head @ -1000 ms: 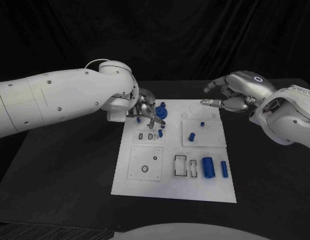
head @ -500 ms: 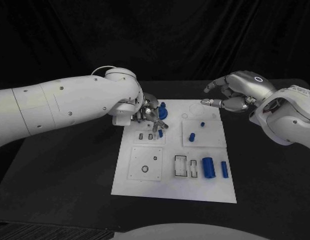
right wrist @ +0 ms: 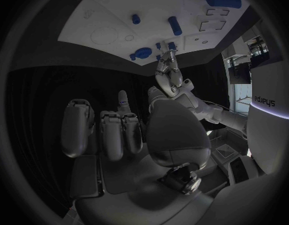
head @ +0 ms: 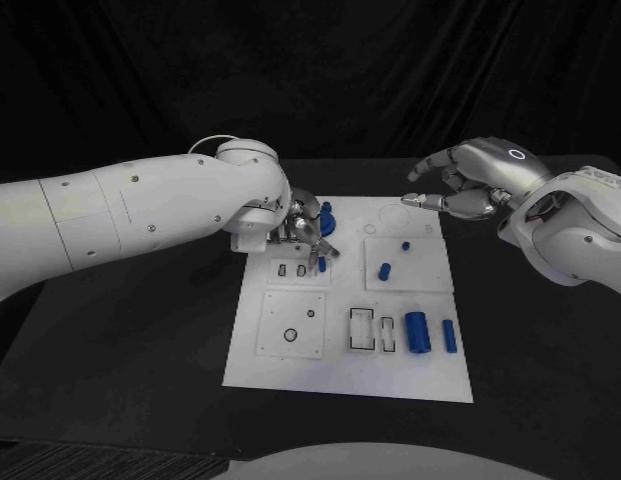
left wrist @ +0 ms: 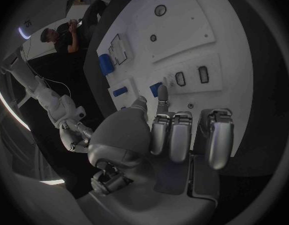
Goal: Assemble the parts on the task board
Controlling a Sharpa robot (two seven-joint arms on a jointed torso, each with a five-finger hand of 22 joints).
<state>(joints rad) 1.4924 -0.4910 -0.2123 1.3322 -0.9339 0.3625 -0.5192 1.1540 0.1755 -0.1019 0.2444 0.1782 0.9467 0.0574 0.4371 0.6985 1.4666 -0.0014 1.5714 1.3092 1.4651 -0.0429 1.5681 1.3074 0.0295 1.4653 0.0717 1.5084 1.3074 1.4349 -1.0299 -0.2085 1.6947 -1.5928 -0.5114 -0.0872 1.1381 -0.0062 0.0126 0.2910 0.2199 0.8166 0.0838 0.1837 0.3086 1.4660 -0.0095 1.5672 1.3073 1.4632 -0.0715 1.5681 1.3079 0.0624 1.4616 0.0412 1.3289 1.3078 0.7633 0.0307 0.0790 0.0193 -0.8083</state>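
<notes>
Task board (head: 348, 375) edges lie open; left hand (head: 300, 232) over far-left corner.

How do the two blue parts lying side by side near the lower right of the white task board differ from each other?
The large blue cylinder is clearly thicker than the slim blue bar beside it. The cylinder lies closer to the black-outlined rectangular slots, while the bar lies closer to the edge of the white task board. Both are blue, lie flat and roughly parallel, apart from each other, and neither hand touches them.
</notes>
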